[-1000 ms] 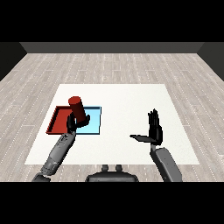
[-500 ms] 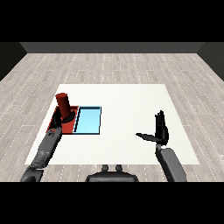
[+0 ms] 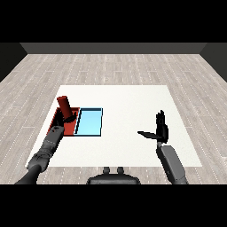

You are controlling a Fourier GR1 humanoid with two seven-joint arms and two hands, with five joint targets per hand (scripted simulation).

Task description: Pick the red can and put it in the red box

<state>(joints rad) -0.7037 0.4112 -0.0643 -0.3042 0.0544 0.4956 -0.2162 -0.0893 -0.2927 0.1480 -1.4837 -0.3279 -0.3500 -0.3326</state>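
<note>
Left robot hand (image 3: pixel 66 119) grips red can (image 3: pixel 65 106) above red tray (image 3: pixel 58 119), beside blue tray (image 3: pixel 90 123).

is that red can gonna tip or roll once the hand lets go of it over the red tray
The red can is tall and narrow and leans in the left hand, so released like that it would probably topple. Its round body would likely roll, though the red tray rim may stop it. It looks rigid, unlikely to buckle.
</note>
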